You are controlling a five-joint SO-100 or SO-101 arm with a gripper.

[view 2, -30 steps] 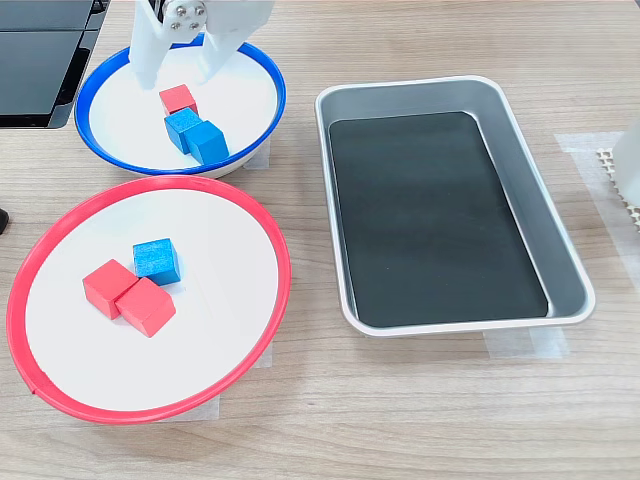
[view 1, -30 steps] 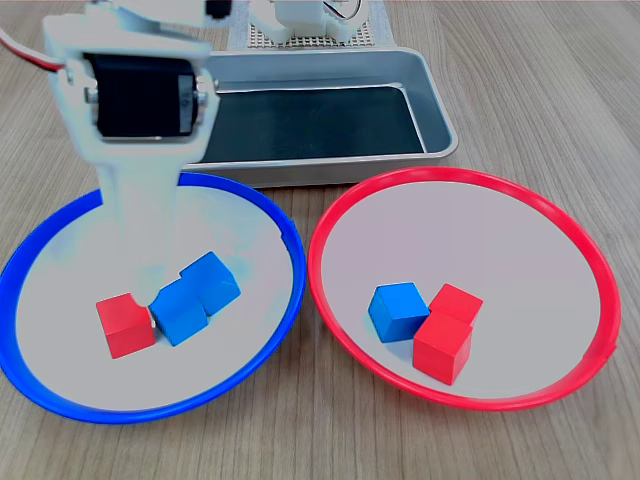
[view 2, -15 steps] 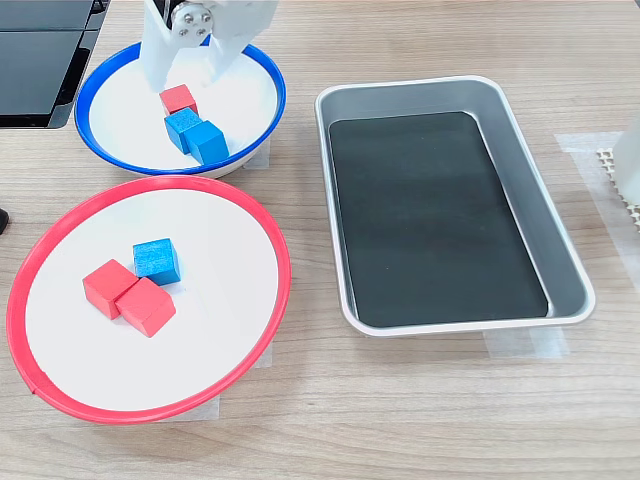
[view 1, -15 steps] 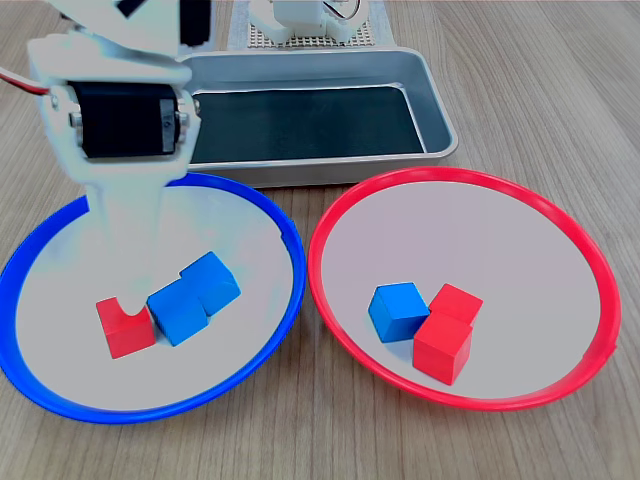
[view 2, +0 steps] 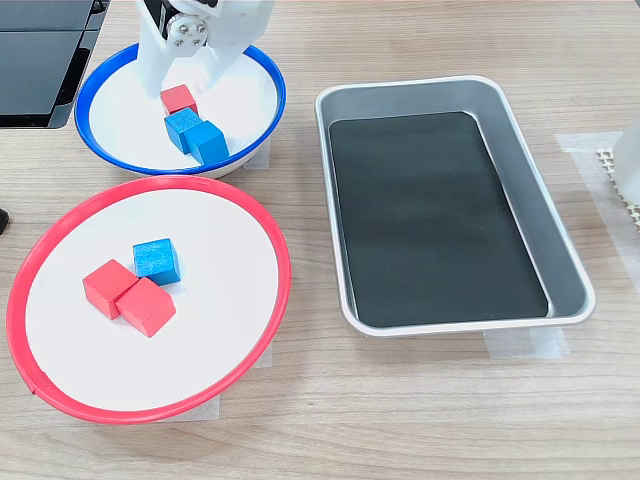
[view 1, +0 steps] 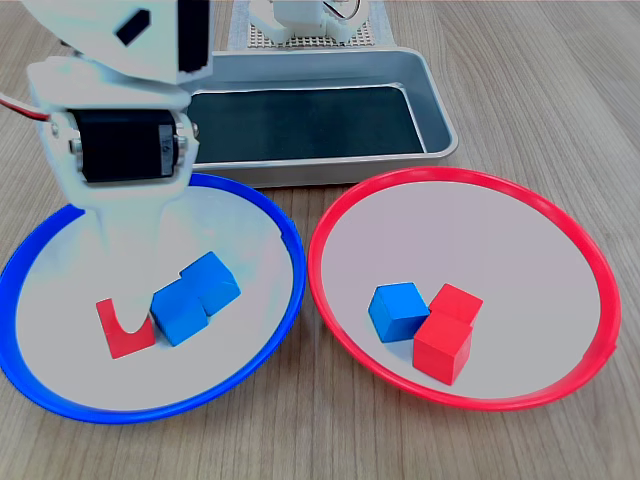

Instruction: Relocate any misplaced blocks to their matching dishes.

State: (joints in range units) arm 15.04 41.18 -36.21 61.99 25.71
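Observation:
In the blue-rimmed plate (view 1: 285, 300) (view 2: 110, 120) lie one red block (view 1: 120, 335) (view 2: 178, 98) and two blue blocks (view 1: 180, 312) (view 1: 212, 280) (view 2: 183, 127) (view 2: 208, 141) touching each other. My white gripper (view 1: 130, 312) (view 2: 179, 86) is open and low over the red block, a finger on either side of it; one finger hides part of the block in the first exterior view. The red-rimmed plate (view 1: 560, 240) (view 2: 240, 350) holds one blue block (view 1: 398, 310) (view 2: 156, 261) beside two red blocks (view 1: 456, 302) (view 1: 442, 347) (view 2: 108, 285) (view 2: 147, 306).
A rectangular metal tray (view 1: 430, 110) (view 2: 520, 170) with a dark bottom stands behind the plates in the first exterior view, right of them in the second exterior view. The arm's base (view 1: 300, 20) is beyond it. A dark device (view 2: 40, 50) lies at the second exterior view's top left.
The gripper has shifted slightly to the first exterior view's left and come down around the red block in the blue-rimmed plate. No block has moved.

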